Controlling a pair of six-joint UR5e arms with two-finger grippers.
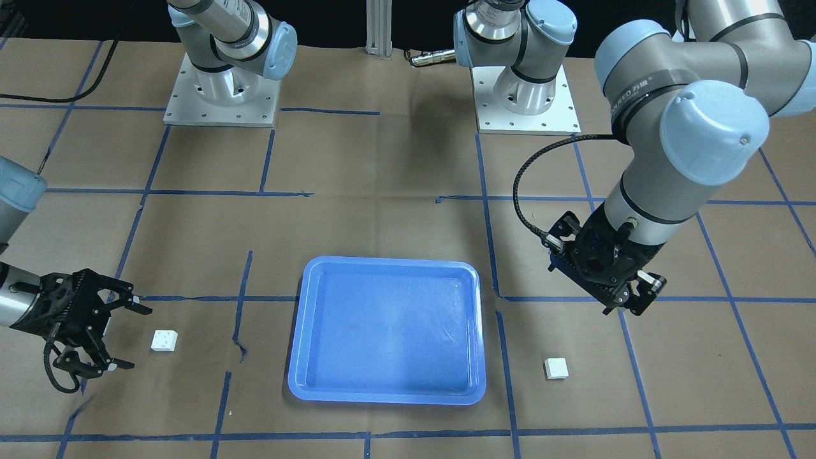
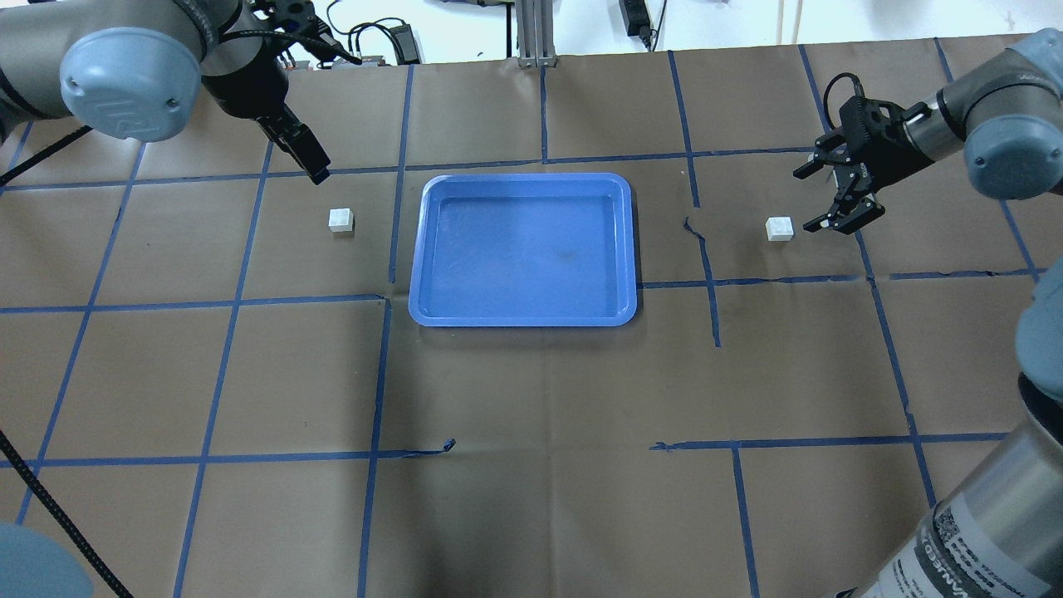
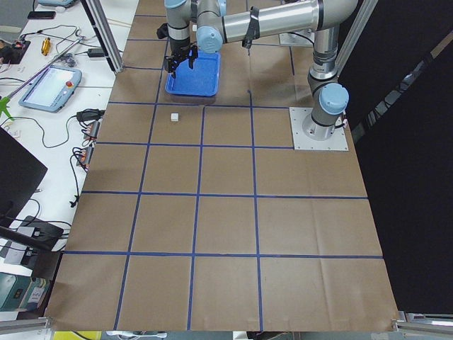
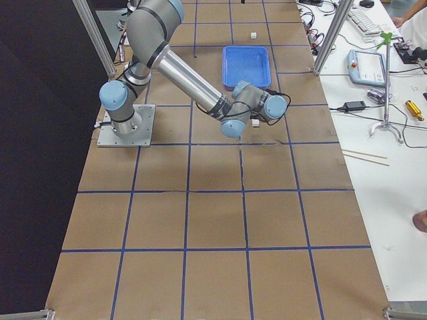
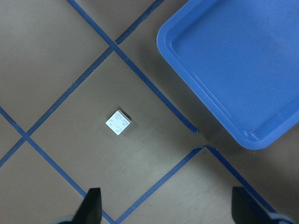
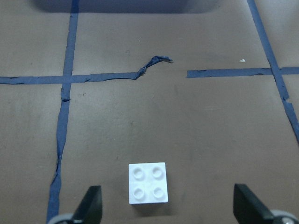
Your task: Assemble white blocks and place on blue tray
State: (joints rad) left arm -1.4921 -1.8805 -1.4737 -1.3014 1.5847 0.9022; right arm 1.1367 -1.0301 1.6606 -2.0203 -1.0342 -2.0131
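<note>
Blue tray (image 2: 523, 177) btwn white blocks (image 2: 340, 220) (image 2: 779, 228), L hand (image 5: 167, 207) & R hand (image 2: 804, 200) spread, wrist cams crop fingertips (image 5: 93, 205)

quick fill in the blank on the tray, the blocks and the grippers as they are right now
1. The blue tray is ____ of blocks.
2. The white block in front of the right gripper shows ____ studs on top.
3. The other white block lies on the table on the ____ side of the tray from it.
4. The left gripper is ____ and holds nothing.

Missing words: empty; four; opposite; open
</note>
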